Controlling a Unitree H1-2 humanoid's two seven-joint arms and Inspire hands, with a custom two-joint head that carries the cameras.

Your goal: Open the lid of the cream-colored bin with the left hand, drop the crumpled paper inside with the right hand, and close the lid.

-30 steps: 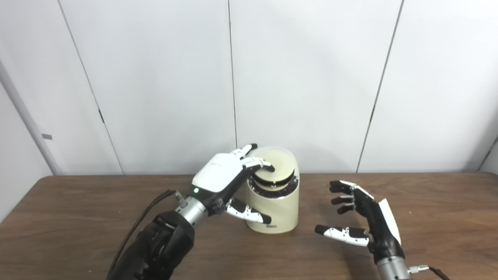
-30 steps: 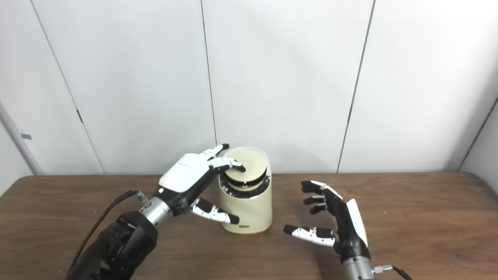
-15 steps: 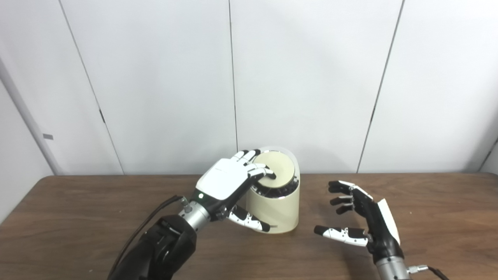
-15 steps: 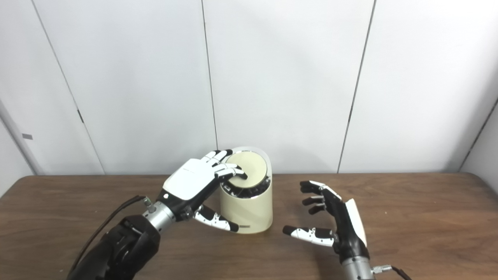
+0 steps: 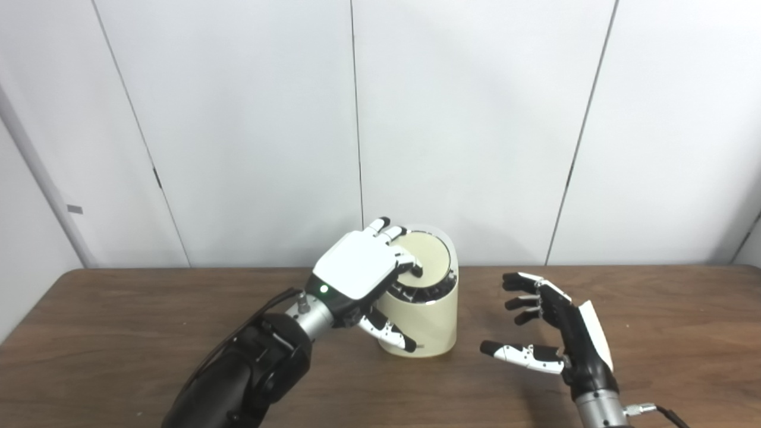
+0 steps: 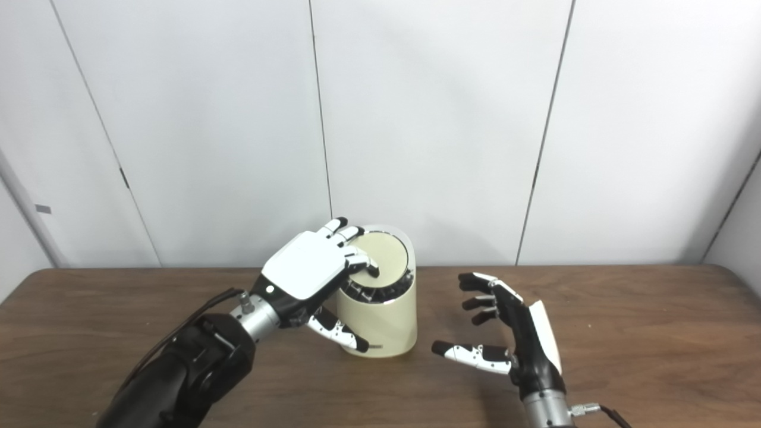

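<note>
Fingers [image 5: 410,266] of the left hand [image 5: 357,273] press down on the lid [image 5: 425,261] of the cream-colored bin [image 5: 425,321], thumb against its near wall, gripping nothing. Beyond the fingertips the lid sits tilted, with a dark gap at its front edge. Right hand [image 5: 562,339], open and empty, hovers beside the bin over bare table [image 5: 119,333]. No crumpled paper is visible.

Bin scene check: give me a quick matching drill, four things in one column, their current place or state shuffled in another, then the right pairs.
Things:
1. left hand
2. right hand
3. lid
4. bin

States:
A. stands on the table
B. fingers spread, holding nothing
C. tilted, with a dark gap at its front edge
D. fingers pressing on the lid

Pairs: 1-D, 2-B, 3-C, 4-A
</note>
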